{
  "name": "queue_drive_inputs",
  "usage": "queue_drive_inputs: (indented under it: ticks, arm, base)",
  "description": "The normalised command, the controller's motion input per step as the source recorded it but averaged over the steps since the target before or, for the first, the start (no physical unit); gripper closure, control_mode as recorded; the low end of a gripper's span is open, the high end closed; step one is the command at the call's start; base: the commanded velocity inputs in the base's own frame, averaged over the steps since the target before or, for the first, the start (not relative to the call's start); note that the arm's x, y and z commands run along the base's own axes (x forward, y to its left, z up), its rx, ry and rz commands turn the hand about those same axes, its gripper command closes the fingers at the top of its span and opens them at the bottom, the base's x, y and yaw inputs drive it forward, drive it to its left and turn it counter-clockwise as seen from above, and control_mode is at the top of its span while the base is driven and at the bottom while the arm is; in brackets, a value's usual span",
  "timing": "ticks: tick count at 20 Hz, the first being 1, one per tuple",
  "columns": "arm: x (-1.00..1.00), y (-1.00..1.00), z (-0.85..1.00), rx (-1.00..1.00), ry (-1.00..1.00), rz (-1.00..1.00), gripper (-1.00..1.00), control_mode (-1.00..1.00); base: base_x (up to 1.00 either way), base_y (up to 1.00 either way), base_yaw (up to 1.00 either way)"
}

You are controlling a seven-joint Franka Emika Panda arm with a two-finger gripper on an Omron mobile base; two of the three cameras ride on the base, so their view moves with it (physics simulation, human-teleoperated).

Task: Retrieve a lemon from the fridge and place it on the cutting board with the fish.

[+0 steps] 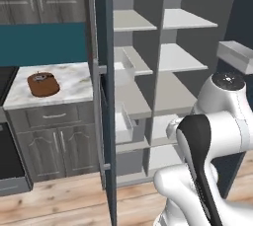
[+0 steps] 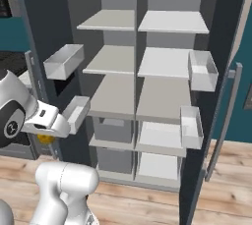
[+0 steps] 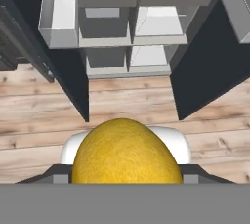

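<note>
The yellow lemon [image 3: 126,152] sits close up in the hand view, and my gripper [image 3: 126,176] is shut on it, with a dark finger at each side. In the right base view the lemon [image 2: 46,139] peeks out under my white hand at the left, in front of the fridge [image 2: 113,96]. The fridge [image 1: 148,62] stands with both doors open and its pale shelves bare. On the marble counter [image 1: 74,84] to the left of the fridge lies the reddish-brown cutting board [image 1: 43,84], and the small grey fish [image 1: 42,77] rests on it.
The fridge's left door [image 1: 105,96] stands edge-on between my arm and the counter. Door bins [image 2: 202,69] hang on the right door. Grey cabinets [image 1: 49,141] sit under the counter and a dark stove [image 1: 6,79] is at the far left. Wooden floor [image 3: 127,98] lies below.
</note>
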Motion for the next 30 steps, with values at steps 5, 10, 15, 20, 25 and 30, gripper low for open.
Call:
queue_drive_inputs:
  ticks: [5,10,15,20,25,30]
  arm:
    - [0.00,0.00,0.00,0.00,0.00,0.00,1.00,1.00]
    - [0.00,0.00,0.00,0.00,0.00,0.00,1.00,1.00]
    - [0.00,0.00,0.00,0.00,0.00,0.00,1.00,1.00]
    - [0.00,0.00,0.00,0.00,0.00,0.00,1.00,1.00]
    - [0.00,0.00,0.00,0.00,0.00,0.00,1.00,1.00]
    - [0.00,0.00,0.00,0.00,0.00,0.00,1.00,1.00]
  base:
    - [-0.09,1.00,-0.15]
    - [0.00,1.00,-0.06]
    - [0.00,1.00,-0.06]
    - [0.12,1.00,-0.09]
    - [0.77,0.86,-0.15]
    - [1.00,0.66,-0.22]
